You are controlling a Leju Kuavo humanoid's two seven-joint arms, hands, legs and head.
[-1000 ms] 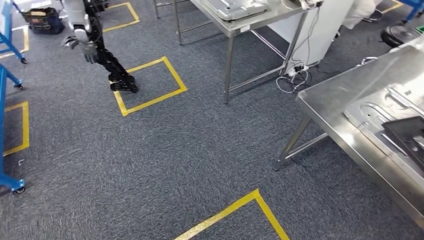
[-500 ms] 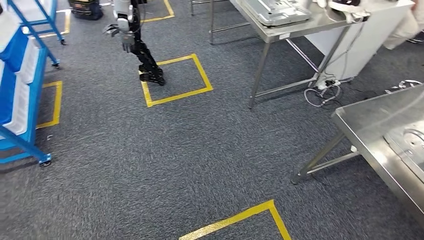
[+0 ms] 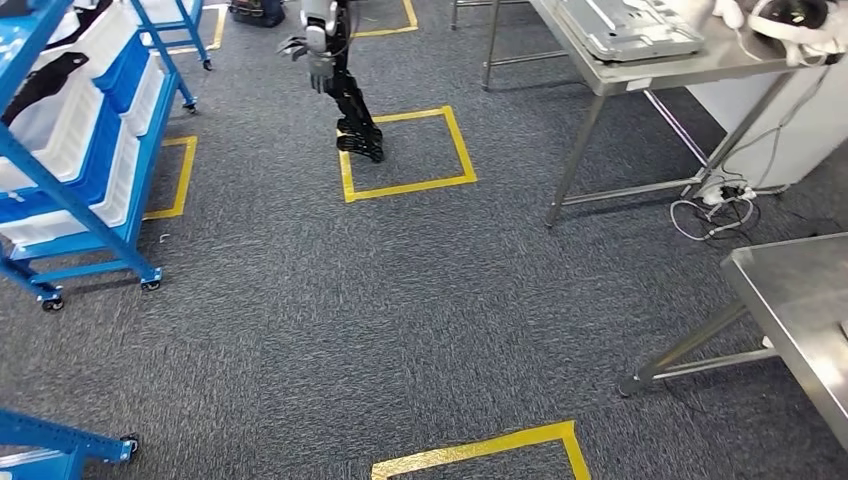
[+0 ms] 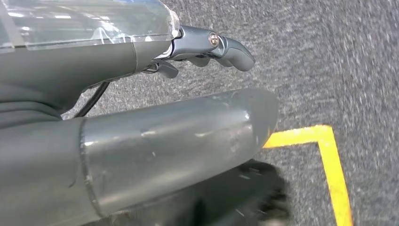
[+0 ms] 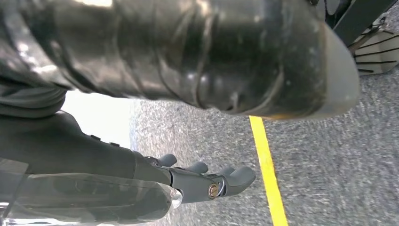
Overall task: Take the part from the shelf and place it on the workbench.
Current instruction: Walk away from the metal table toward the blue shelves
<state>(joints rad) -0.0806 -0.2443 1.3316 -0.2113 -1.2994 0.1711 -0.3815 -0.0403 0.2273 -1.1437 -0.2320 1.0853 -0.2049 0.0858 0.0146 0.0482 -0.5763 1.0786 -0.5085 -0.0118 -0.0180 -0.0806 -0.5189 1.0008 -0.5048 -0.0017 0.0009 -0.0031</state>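
You have the blue wheeled shelf (image 3: 95, 170) at the left of the head view, standing on grey carpet, its tilted tiers lined with white and blue bins. A dark part (image 3: 45, 80) lies in an upper bin. The steel surface (image 3: 800, 300) stands well apart at the right edge.

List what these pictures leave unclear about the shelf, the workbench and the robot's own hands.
- Blue shelf, head view: cut by the picture's edge; bin contents too small to tell.
- Steel workbench, head view: just a corner in frame.
- Left hand, left wrist view: fingers partly hidden behind one another.
- Right hand, right wrist view: palm hidden.
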